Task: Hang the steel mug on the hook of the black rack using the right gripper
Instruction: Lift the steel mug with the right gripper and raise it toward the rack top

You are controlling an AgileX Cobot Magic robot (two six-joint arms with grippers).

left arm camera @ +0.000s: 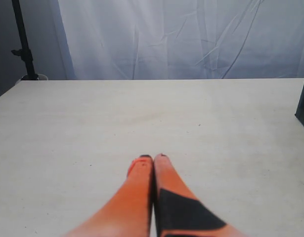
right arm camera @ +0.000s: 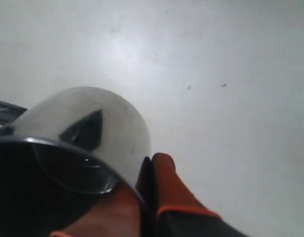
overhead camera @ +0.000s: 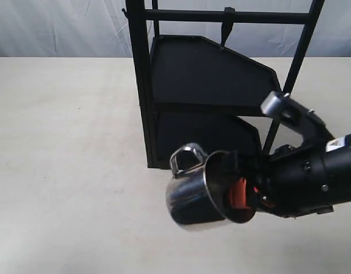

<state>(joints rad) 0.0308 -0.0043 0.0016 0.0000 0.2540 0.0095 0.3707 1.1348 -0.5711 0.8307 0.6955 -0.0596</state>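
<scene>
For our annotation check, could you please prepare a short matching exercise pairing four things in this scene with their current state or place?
Things:
1. steel mug
2. hook
3. left gripper
4. black rack

States:
A. dangling from the top crossbar
B. shut, holding nothing, above the table
C. tilted, wall pinched by the right gripper
D. standing on the table, shelves bare

Pairs: 1-C, 2-A, 3-B, 4-D

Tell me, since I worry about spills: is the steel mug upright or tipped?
Tipped. The steel mug lies sideways in the right gripper, its mouth facing the arm and its handle on top.
</scene>
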